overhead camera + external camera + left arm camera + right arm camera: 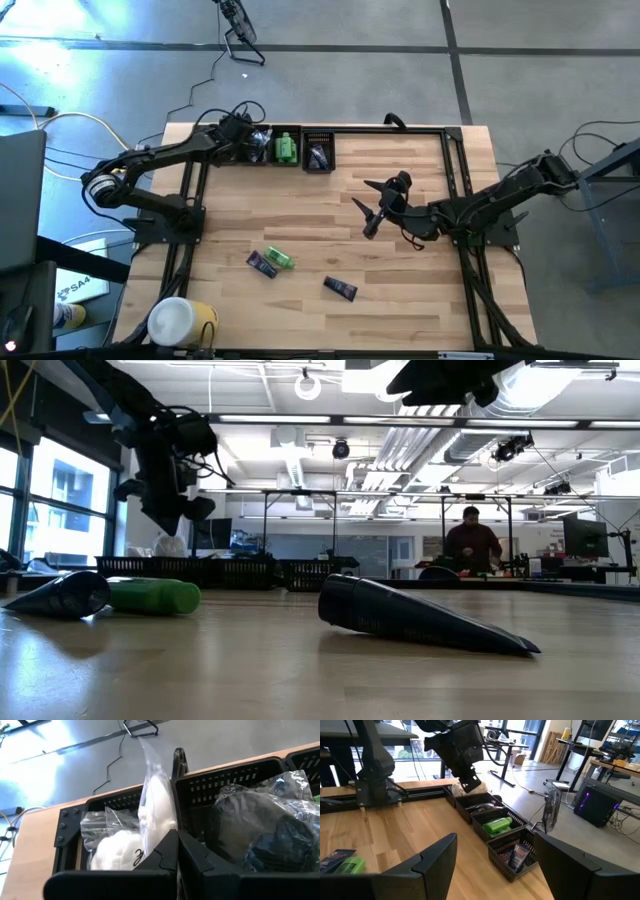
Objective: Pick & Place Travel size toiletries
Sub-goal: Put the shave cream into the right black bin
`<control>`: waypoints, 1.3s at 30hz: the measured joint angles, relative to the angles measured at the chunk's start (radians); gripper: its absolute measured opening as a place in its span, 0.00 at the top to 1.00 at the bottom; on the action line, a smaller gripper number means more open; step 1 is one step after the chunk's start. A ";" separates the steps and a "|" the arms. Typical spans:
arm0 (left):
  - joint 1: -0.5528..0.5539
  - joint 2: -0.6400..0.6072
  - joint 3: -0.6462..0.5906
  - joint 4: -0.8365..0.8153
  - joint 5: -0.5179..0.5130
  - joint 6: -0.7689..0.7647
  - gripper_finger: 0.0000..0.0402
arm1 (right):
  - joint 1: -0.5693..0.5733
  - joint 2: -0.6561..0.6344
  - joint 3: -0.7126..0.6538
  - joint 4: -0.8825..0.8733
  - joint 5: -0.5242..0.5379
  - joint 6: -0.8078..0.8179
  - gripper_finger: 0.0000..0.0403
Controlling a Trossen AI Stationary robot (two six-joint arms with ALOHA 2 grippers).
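My left gripper (175, 851) is at the far-left row of black baskets (303, 133), shut on a white plastic-wrapped packet (156, 802) in the end basket, which has more white packets (111, 851). The neighbouring baskets hold wrapped black discs (265, 827), green bottles (497, 826) and dark sachets (517, 855). My right gripper (372, 207) hovers open over mid-table, touching nothing. On the near part of the table lie a green bottle (279, 259) beside a dark sachet (262, 264), and a second sachet (340, 288), each flat on its side. My left gripper pinches the white packet between its two fingers at the packet's plastic edge (159, 836). In the right wrist view the fingers (470, 779) point nearly level. The packet is still in the end basket (470, 800).
A large white-and-yellow cylinder (181, 320) stands at the near-left corner. A black frame (455, 180) runs along the table's sides. Bare wood lies between the loose items and the baskets. A person (472, 545) stands at a bench in the room beyond.
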 joint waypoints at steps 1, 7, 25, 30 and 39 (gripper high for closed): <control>0.000 0.000 0.000 -0.001 0.000 -0.007 1.00 | -0.004 0.000 0.000 -0.001 -0.002 0.000 0.36; 0.000 0.000 0.000 0.001 0.031 -0.013 1.00 | -0.026 0.001 0.000 -0.017 -0.034 0.010 0.36; 0.022 0.000 0.466 -0.464 0.203 0.116 1.00 | -0.047 0.001 0.000 -0.049 -0.079 0.021 0.36; 0.088 0.089 0.575 -0.601 0.220 0.119 1.00 | -0.046 0.001 0.000 -0.078 -0.086 0.027 0.36; 0.067 0.307 0.665 -0.628 0.224 0.205 1.00 | -0.046 0.002 0.000 -0.090 -0.109 0.027 0.36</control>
